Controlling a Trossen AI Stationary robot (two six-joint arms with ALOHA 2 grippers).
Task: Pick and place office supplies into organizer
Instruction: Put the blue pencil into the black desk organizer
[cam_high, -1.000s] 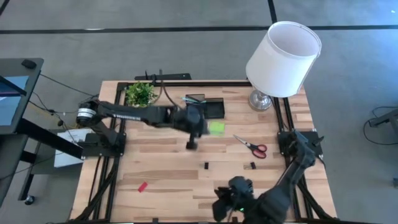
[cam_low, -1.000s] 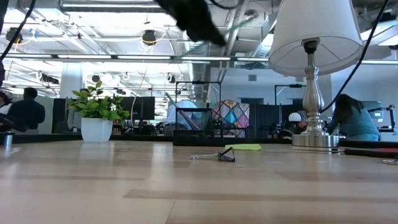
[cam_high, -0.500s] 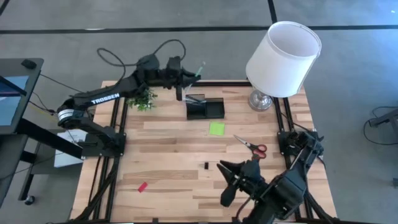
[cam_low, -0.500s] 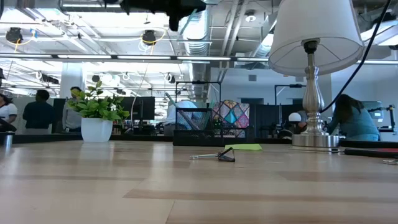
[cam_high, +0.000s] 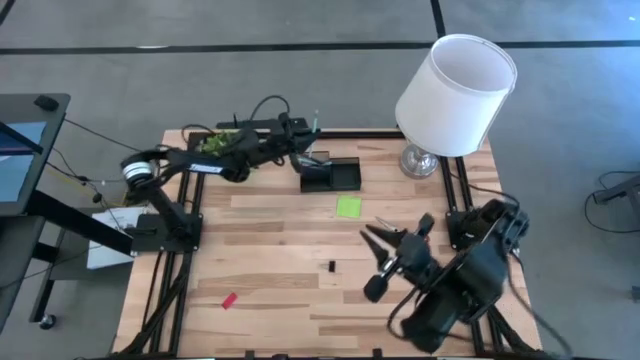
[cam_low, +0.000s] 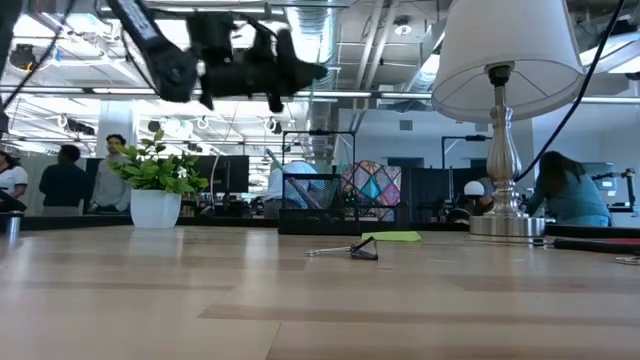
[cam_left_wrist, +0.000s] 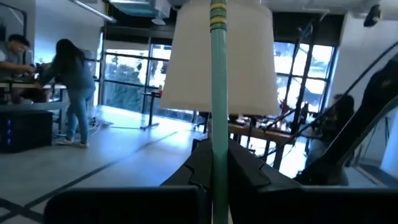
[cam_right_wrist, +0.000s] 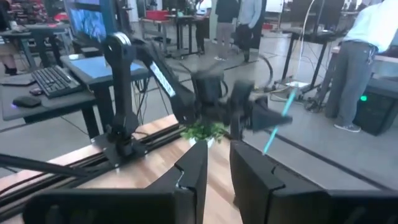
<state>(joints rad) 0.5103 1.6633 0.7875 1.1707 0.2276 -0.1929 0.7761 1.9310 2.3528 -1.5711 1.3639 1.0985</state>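
Note:
My left gripper (cam_high: 303, 134) hangs over the table's far edge, just beyond the black organizer (cam_high: 331, 175), and is shut on a teal pen (cam_left_wrist: 217, 93). From the right wrist that pen (cam_right_wrist: 278, 122) shows slanting steeply at the left gripper (cam_right_wrist: 264, 117). My right gripper (cam_high: 372, 262) hovers high over the table's near right, its fingers (cam_right_wrist: 193, 171) a little apart with nothing between them. On the wood lie a lime sticky-note pad (cam_high: 348, 207), a black clip (cam_high: 331, 267), a red eraser (cam_high: 229, 300) and scissors (cam_low: 340, 250). My left gripper pinches the teal pen's shaft (cam_left_wrist: 218, 146) between its two fingers. The fingers reach out about level and lie across the pen. The pen stands steep and tilted, its banded end (cam_left_wrist: 217, 17) up, clear of the table and the organizer.
A white-shaded lamp (cam_high: 455, 92) stands at the far right corner and a potted plant (cam_high: 222, 146) at the far left, under the left arm. People stand in the room beyond the table. Bare wood lies between the eraser and the clip.
My left gripper has gone from above the sticky-note pad toward the far edge, tipping up from pointing down to about level, with the pen now beside the organizer. My right gripper has risen and gone toward the far edge while rolling.

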